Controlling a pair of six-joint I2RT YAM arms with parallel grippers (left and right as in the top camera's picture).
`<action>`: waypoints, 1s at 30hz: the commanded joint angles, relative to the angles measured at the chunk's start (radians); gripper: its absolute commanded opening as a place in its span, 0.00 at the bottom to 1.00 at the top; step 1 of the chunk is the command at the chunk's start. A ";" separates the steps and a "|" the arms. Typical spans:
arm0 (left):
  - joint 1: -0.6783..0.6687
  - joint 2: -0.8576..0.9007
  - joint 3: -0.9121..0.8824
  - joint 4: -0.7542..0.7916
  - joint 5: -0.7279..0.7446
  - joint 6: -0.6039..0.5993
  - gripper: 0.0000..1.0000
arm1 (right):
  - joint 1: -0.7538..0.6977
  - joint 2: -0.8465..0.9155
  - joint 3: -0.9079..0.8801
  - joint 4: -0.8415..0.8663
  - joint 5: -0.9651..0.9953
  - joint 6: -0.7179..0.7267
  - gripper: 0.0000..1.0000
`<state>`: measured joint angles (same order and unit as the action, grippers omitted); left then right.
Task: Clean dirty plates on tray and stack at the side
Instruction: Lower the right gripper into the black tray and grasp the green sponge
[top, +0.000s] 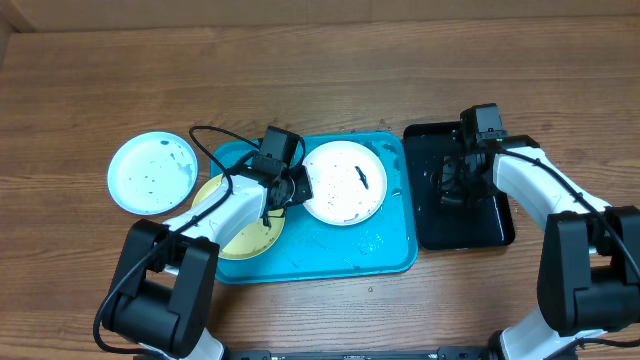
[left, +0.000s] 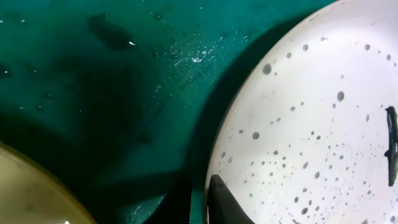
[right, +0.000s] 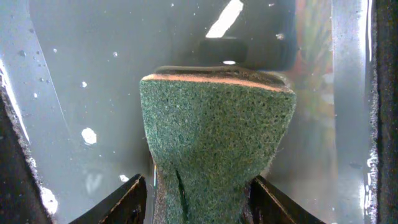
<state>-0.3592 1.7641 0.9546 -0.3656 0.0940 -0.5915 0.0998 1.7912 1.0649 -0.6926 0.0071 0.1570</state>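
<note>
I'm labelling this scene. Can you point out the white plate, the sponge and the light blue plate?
white plate (top: 343, 182), overhead view, its speckled middle.
sponge (right: 214, 137), right wrist view, its green scouring face.
light blue plate (top: 152, 173), overhead view, its middle.

Two plates (top: 345, 181) on tray (top: 385, 250); third plate (top: 152, 172) left, perhaps touching one.

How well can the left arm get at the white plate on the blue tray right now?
Probably yes: the left gripper sits right at the rim of the white plate, its fingers straddling that rim, with nothing in between.
</note>
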 joint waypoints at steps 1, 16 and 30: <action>0.001 0.012 0.019 0.008 0.008 0.020 0.13 | -0.001 -0.007 -0.003 0.008 -0.001 0.003 0.55; -0.002 0.012 0.019 0.011 0.008 0.031 0.04 | -0.001 -0.007 -0.025 0.014 0.000 0.003 0.49; -0.023 0.012 0.019 0.012 0.040 0.039 0.04 | -0.001 -0.129 0.069 -0.095 0.014 -0.042 0.04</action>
<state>-0.3668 1.7641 0.9546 -0.3573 0.1070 -0.5755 0.0998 1.7317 1.0874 -0.7898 0.0082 0.1436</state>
